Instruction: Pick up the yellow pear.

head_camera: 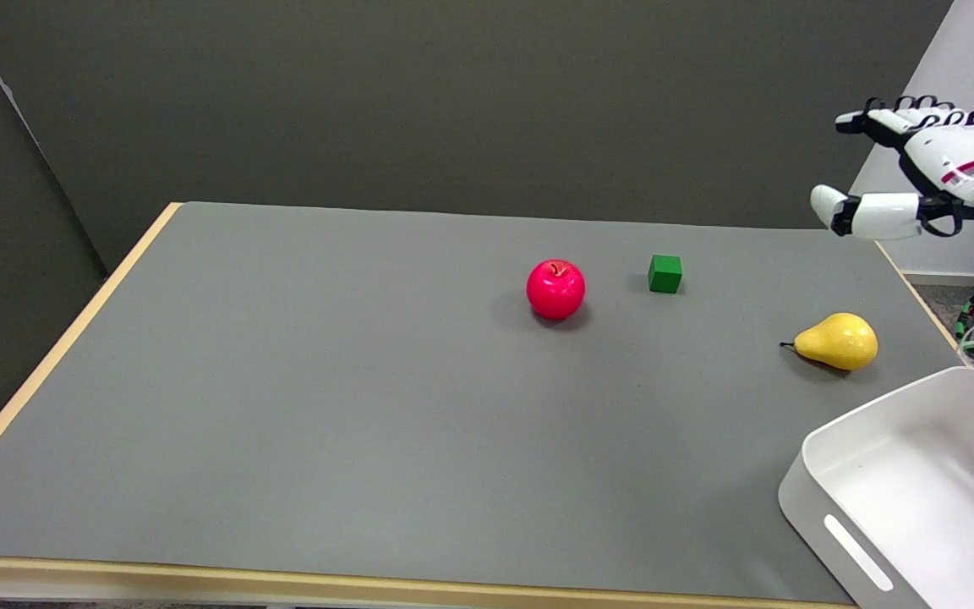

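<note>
Yellow pear (838, 341) lies sideways, stem pointing left; right hand (918, 173) spread, empty.

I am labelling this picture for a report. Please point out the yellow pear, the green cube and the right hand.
yellow pear (839, 342), head view, middle of its body.
green cube (665, 274), head view, its front face.
right hand (918, 173), head view, the palm's middle.

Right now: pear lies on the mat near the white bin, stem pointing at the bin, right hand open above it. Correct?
Not quite. In the head view the pear has its stem pointing toward the apple, away from the white bin. The right hand is open above it.
</note>
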`<state>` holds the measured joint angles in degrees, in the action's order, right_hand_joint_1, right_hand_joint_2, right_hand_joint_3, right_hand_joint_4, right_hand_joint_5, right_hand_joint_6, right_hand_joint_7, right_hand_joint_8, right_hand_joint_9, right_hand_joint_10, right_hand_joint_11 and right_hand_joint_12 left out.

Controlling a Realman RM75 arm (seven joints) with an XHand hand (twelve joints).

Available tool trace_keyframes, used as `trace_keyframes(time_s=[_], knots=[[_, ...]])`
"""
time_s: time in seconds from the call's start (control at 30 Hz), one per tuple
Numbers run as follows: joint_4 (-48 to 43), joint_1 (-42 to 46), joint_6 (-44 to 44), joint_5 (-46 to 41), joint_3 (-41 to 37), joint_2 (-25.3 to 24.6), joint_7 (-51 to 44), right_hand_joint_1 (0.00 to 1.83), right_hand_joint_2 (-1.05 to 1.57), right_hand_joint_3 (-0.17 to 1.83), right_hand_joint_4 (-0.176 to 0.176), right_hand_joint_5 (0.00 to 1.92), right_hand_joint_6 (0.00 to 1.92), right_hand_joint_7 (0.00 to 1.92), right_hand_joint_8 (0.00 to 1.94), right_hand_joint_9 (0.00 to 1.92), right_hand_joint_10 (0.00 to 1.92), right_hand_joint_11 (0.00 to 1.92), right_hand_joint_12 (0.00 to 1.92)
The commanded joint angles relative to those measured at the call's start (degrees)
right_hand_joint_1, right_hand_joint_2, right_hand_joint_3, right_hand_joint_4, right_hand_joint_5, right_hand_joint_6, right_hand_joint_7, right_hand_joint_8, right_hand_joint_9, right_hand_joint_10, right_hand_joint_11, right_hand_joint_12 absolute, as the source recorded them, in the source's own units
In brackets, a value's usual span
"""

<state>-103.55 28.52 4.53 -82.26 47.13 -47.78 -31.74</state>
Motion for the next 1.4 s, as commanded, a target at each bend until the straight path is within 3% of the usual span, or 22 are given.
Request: trace_keyframes(time_s=[0.03,0.17,0.43,1.4], knots=[[0.40,2.38,2.92,10.36,1.33,0.92,-1.85,0.19,0.54,0.98,0.105,0.19,0.47,0.23,0.33,0.15,0.58,0.14,1.15],[0.54,3.73,4.79,15.67,1.33,0.40,-1.85,0.22,0.58,0.90,0.099,0.21,0.43,0.26,0.30,0.17,0.57,0.12,1.21],[2.98,5.99,5.92,17.40,1.08,-1.05,-1.85,0.20,0.57,0.90,0.091,0.21,0.43,0.27,0.31,0.18,0.58,0.13,1.22],[13.27,4.56,7.20,17.46,5.76,-0.93,-1.63,0.19,0.55,0.93,0.087,0.19,0.42,0.26,0.31,0.18,0.60,0.12,1.23]])
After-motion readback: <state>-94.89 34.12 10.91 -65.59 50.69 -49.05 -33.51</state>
